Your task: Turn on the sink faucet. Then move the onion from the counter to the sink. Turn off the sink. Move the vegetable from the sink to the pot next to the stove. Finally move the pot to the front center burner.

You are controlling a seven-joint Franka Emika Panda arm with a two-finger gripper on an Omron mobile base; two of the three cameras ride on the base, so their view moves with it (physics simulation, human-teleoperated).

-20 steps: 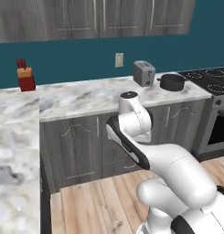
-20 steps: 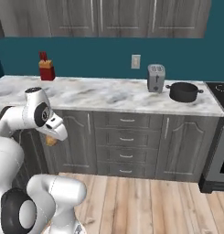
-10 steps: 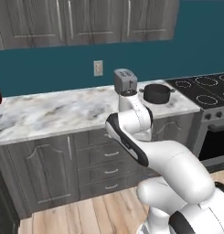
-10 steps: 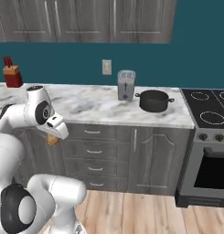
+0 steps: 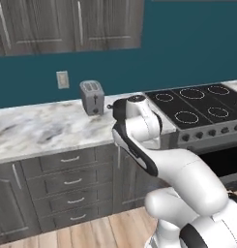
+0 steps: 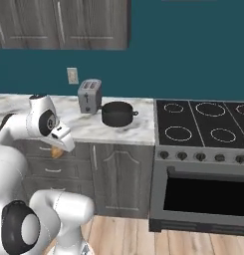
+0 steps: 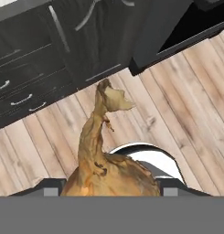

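My gripper [image 7: 109,191] is shut on the onion [image 7: 104,167], a tan-brown bulb whose thin stalk points away from the hand, over the wooden floor in front of the cabinets. In the right base view the onion [image 6: 56,152] hangs under the hand at the counter's front edge. The black pot [image 6: 118,113] stands on the marble counter [image 6: 78,128] just left of the black stove [image 6: 203,119]. In the left base view my arm covers most of the pot, and the stove [image 5: 192,104] lies to its right. The sink and its faucet are out of view.
A silver toaster [image 6: 89,95] stands at the back of the counter, just left of the pot. Grey drawers and cabinet doors [image 6: 121,179] run below the counter. The oven door [image 6: 203,199] is under the stove. Upper cabinets [image 5: 66,24] hang on the teal wall.
The whole picture has shifted: the base has driven right along the counter, bringing the stove and pot closer into view. The onion stays in the gripper.
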